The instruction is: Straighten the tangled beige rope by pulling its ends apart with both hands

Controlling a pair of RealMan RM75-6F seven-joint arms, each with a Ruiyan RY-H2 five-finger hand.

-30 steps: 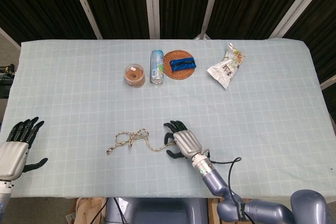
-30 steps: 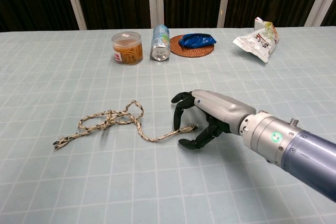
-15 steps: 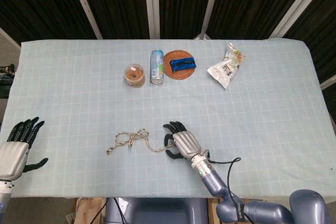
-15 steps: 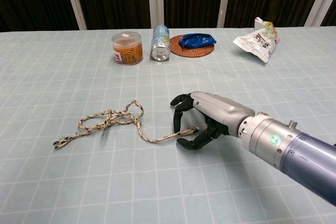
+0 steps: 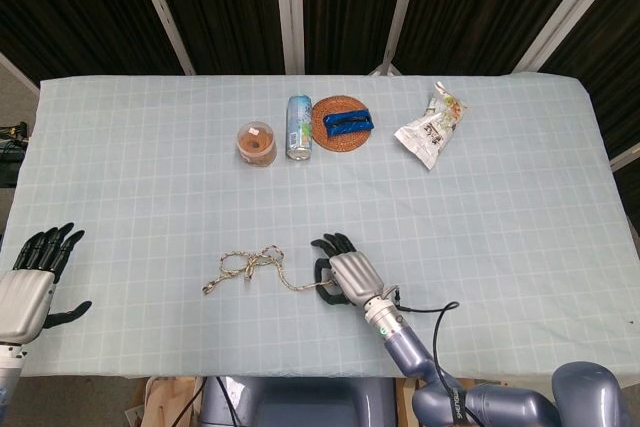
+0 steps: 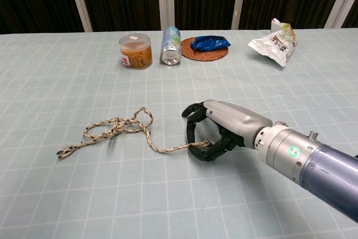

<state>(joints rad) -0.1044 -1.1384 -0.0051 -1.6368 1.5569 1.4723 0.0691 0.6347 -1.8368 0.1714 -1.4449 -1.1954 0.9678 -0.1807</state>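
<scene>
The beige rope [image 5: 250, 266] [image 6: 119, 126] lies on the tablecloth in a loose knot of loops left of centre, near the front edge. Its left end [image 6: 61, 153] rests free on the cloth. Its right tail runs into my right hand [image 5: 343, 274] [image 6: 217, 129], whose fingers and thumb curl in around that end, low on the table. My left hand [image 5: 30, 284] shows only in the head view, at the table's near left corner. It hangs far from the rope with fingers apart and holds nothing.
Along the back stand a clear jar of rubber bands [image 5: 257, 142] [image 6: 135, 51], a can [image 5: 299, 127] [image 6: 171, 45], a woven coaster with a blue packet [image 5: 340, 123] [image 6: 207, 45] and a snack bag [image 5: 432, 127] [image 6: 275, 40]. The table's front edge lies just below both hands.
My right hand's fingers and thumb have curled in around the rope's right end, and the hand has stayed at about the same height. The left hand has stayed put.
</scene>
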